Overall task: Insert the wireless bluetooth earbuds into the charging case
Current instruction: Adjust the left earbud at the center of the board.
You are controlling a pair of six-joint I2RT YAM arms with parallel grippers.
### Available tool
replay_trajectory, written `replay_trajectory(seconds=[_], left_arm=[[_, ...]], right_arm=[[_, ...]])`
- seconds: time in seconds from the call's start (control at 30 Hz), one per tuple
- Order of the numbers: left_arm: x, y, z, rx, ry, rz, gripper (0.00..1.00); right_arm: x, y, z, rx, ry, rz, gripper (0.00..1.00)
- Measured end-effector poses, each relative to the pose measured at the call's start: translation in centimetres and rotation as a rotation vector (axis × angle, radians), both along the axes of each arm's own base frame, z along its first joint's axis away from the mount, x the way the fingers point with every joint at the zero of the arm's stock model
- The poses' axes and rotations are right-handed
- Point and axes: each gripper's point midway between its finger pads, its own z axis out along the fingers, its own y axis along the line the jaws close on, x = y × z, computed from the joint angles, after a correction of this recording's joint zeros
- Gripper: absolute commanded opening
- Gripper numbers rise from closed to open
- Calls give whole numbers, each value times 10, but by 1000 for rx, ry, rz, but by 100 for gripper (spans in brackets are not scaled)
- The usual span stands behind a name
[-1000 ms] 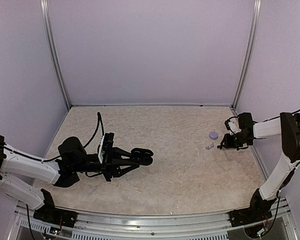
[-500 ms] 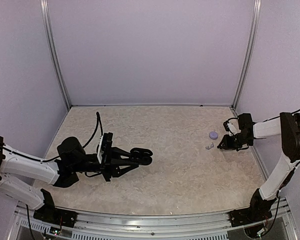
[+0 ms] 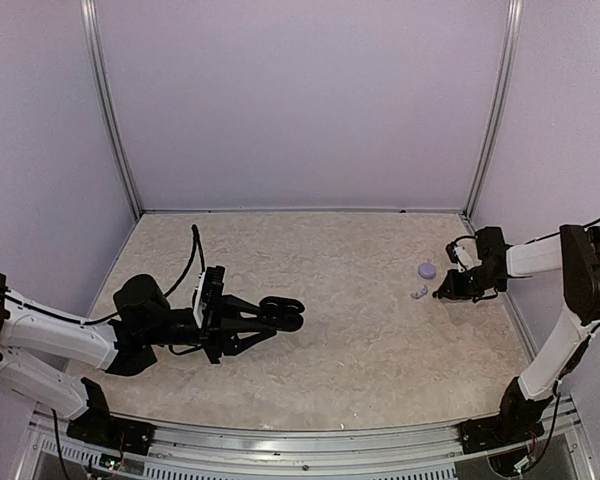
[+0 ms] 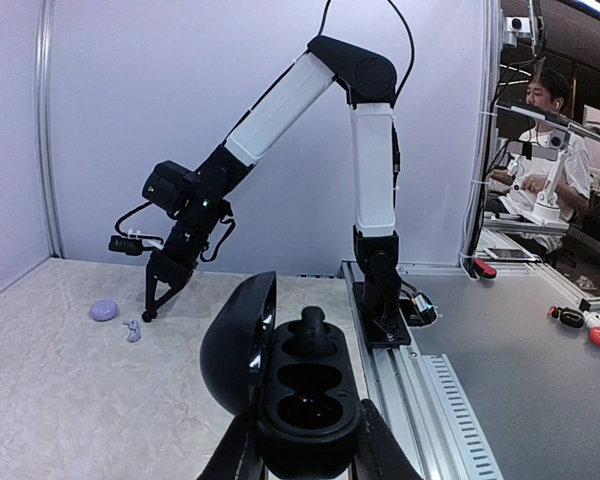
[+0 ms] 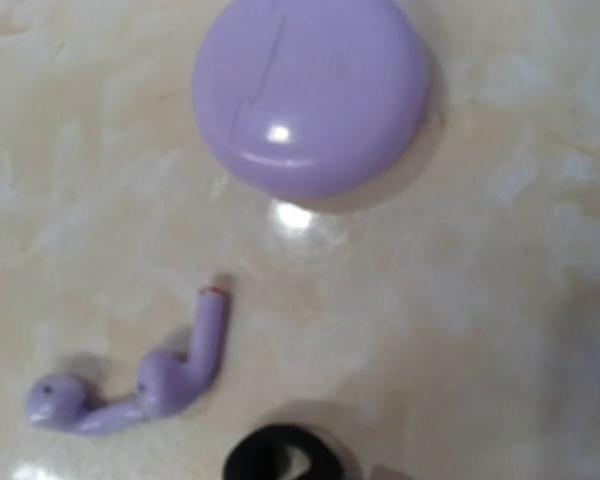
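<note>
My left gripper is shut on the black charging case and holds it well above the table at the near left. The case's lid stands open. One black earbud sits in the far slot, and the two nearer slots are empty. At the far right, my right gripper points down at the table. Its fingers converge on a small black earbud at the tips. Two lavender earbuds lie together just left of it.
A closed round lavender case lies on the table just beyond the lavender buds. The right wall and its metal post stand close behind the right arm. An aluminium rail runs along the near edge.
The right gripper's fingers have drawn closer together at the table beside the lavender buds. The left arm and the black case have not moved.
</note>
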Motion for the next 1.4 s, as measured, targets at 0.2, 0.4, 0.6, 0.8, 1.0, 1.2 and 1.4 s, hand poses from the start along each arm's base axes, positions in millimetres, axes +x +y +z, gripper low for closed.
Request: replay_trajectory(seconds=[0.2,0.4,0.6,0.8,1.0,1.2,1.4], left_arm=[[0,0,0,-1,0,0,9],[-1,0,-1,0,0,-5,9],[-1,-1,-1,1,1,-7,9],[-1,-1,-1,1,1,-7,9],[-1,-1,-1,1,0,-7,9],[-1,-1,-1,1,0,-7,9],[-1,-1,-2,2,1,-7,9]], right_arm=[[-20,28,6,57,18,33,21],[-45,67,28,158,9,103,32],[-39,66,65,150,-96,86,32],[-25,63,74,90,-139,89,30],[-26,70,46,25,-63,124,31],[-32,74,24,-12,-5,138,30],[-28,70,10,-47,23,125,30]])
